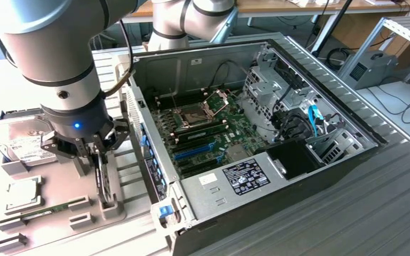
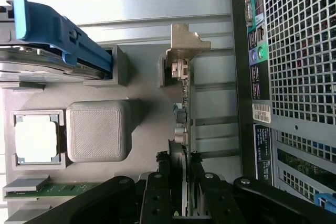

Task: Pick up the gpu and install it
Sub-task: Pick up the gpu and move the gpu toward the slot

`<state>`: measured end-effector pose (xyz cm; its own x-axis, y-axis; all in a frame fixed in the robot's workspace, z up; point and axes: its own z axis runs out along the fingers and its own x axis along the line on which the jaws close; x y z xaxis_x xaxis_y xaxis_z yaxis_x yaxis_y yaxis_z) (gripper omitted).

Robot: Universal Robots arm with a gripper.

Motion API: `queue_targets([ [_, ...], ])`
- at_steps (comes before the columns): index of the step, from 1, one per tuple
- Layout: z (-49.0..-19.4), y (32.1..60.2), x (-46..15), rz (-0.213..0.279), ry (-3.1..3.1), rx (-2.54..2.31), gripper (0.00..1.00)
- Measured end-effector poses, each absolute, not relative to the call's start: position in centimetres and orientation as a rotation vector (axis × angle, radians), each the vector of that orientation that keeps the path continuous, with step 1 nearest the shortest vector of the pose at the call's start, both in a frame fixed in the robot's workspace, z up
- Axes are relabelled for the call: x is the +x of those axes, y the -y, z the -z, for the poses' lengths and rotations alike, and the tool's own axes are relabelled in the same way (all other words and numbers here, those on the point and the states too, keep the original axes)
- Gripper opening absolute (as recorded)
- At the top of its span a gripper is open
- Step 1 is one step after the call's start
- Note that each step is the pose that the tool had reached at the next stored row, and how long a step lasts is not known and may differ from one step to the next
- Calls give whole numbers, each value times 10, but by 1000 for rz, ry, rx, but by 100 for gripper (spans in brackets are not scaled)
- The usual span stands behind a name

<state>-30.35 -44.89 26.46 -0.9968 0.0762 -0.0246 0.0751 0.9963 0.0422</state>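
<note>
Single arm at the parts fixture beside an open computer case.

**Jaws.** The gripper (image 1: 100,156) (image 2: 181,163) stands with its jaws narrow, closed on the gpu (image 1: 107,181) (image 2: 182,114). One black finger (image 2: 164,169) lies against each face of the card, with no gap visible in the wrist view.

**Task object.** The gpu stands on edge in a slot of the grey fixture (image 1: 116,210) (image 2: 94,129). In the exterior view it runs from the gripper toward 6 o'clock. Its silver bracket (image 2: 186,38) is at the end far from the jaws in the wrist view. It is outside the case.

**Neighbouring parts (exterior view, clock positions from the gripper).**
- Hard drive (image 1: 20,141) (image 2: 52,30), at 9 o'clock, with a blue carrier in the wrist view.
- Processor chip (image 1: 21,193) (image 2: 35,139), at 8 o'clock, lying flat in a square pocket.
- RAM stick (image 1: 45,212) (image 2: 63,188), at 7 o'clock, thin and green.

**Case.** The computer case (image 1: 190,69) (image 2: 299,51) lies open at 3 o'clock, just beside the fixture. Its perforated rear panel faces the card. The motherboard (image 1: 219,122) inside shows a bare processor socket (image 1: 190,114) and a blue expansion slot (image 1: 190,153).

**Arm.** The robot arm (image 1: 48,48) rises from the gripper toward 12 o'clock.
</note>
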Motion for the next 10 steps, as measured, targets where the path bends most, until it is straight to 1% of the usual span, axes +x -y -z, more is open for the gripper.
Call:
queue_targets([
  [10,-274,449,-303,-64,-3112,118,26],
])
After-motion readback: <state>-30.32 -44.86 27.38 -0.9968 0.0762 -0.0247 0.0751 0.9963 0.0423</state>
